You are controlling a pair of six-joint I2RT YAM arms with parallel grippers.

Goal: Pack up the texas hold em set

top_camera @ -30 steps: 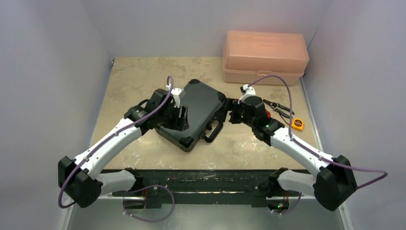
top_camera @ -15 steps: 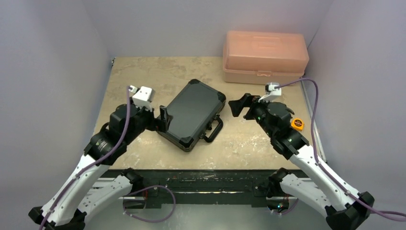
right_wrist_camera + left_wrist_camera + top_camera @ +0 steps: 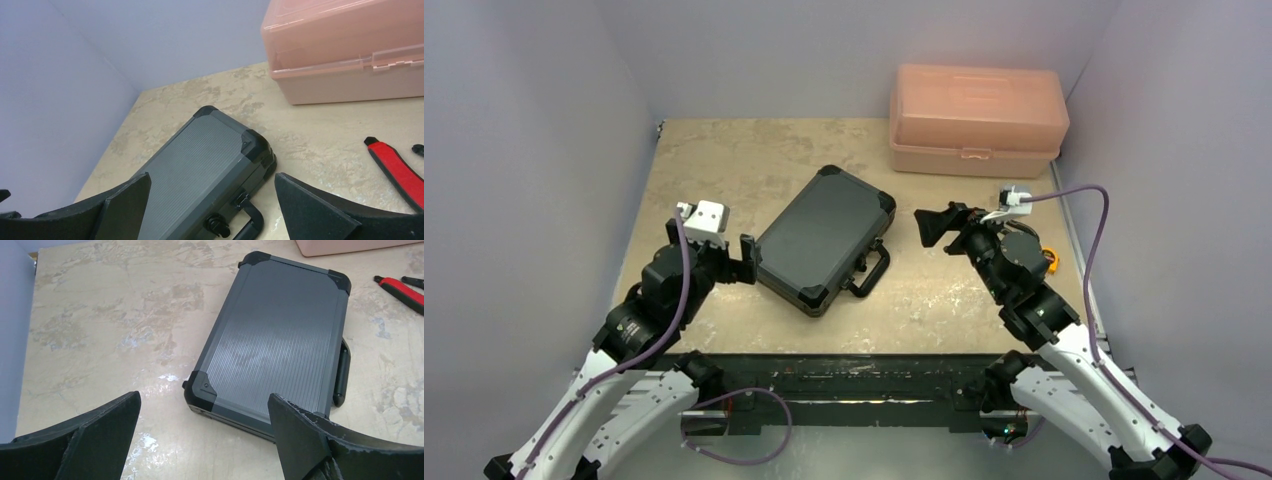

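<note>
The poker set is a dark grey ribbed case (image 3: 824,240) with black corners, lying closed and flat at the table's middle, its handle (image 3: 870,272) toward the right front. It also shows in the left wrist view (image 3: 280,340) and the right wrist view (image 3: 195,170). My left gripper (image 3: 746,258) is open and empty, just left of the case's near-left corner, not touching it. My right gripper (image 3: 936,226) is open and empty, to the right of the case, apart from it.
A closed pink plastic box (image 3: 977,118) stands at the back right. Red-handled pliers (image 3: 397,167) and an orange tape measure (image 3: 1050,258) lie on the right, partly behind my right arm. The walls close in on the left, back and right.
Both arms have risen away from the case, left arm leftward and right arm rightward. The case has stayed closed and has not turned.
</note>
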